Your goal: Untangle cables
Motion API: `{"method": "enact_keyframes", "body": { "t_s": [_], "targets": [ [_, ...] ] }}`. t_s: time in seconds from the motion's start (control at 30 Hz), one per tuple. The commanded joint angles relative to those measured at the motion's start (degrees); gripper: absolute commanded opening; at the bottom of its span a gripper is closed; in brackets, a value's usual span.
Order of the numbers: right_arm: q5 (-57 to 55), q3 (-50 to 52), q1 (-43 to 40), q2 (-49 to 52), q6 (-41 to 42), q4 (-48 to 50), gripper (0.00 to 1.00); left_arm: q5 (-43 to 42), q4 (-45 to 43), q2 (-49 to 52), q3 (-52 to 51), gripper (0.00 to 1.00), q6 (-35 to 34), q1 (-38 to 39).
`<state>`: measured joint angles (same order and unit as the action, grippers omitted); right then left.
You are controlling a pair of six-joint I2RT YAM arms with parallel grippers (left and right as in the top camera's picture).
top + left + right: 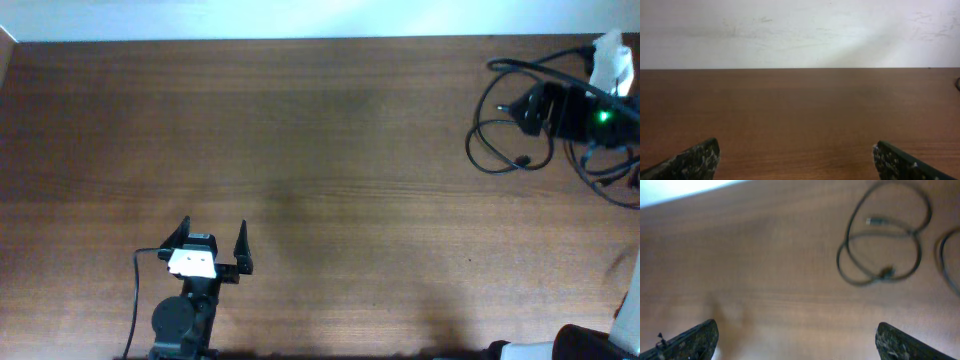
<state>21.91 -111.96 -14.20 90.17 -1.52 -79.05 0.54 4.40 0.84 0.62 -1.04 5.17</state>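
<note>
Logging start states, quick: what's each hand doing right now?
Left hand: open, holding nothing.
Right hand: open, holding nothing; the cables lie ahead of it on the table.

cables [473, 140] [885, 272] | thin, black, loosely looped, overlapping | flat at far-right corner of table [300, 150]

Text on desk [300, 150]: none was readable.
Labels on cables [885, 272]: none were legible.
Marks on left gripper [213, 228]: none could be read.
</note>
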Motion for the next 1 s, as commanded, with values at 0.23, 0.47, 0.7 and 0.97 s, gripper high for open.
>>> {"method": "enact_keyframes", "body": {
  "t_s": [0.23, 0.47, 0.7, 0.97],
  "targets": [
    [-3.74, 2.62, 4.00, -4.13, -0.02, 9.75, 0.99, -1.18, 0.42, -0.55, -0.09, 0.99, 1.07, -0.35],
    [-3.69, 16.79, 9.16, -11.37, 0.02, 19.85, 0.99, -1.20, 0.42, -0.55, -0.09, 0.99, 1.07, -0.35],
    [-3.72, 39.10, 14.45, -18.78, 0.00, 42.10, 0.99, -1.18, 0.42, -0.55, -0.09, 0.99, 1.07, -0.35],
    [-3.78, 54.29, 14.95, -26.18, 0.00, 59.43, 0.99, -1.20, 0.42, -0.55, -0.09, 0.99, 1.07, -0.35]
  ]
}}
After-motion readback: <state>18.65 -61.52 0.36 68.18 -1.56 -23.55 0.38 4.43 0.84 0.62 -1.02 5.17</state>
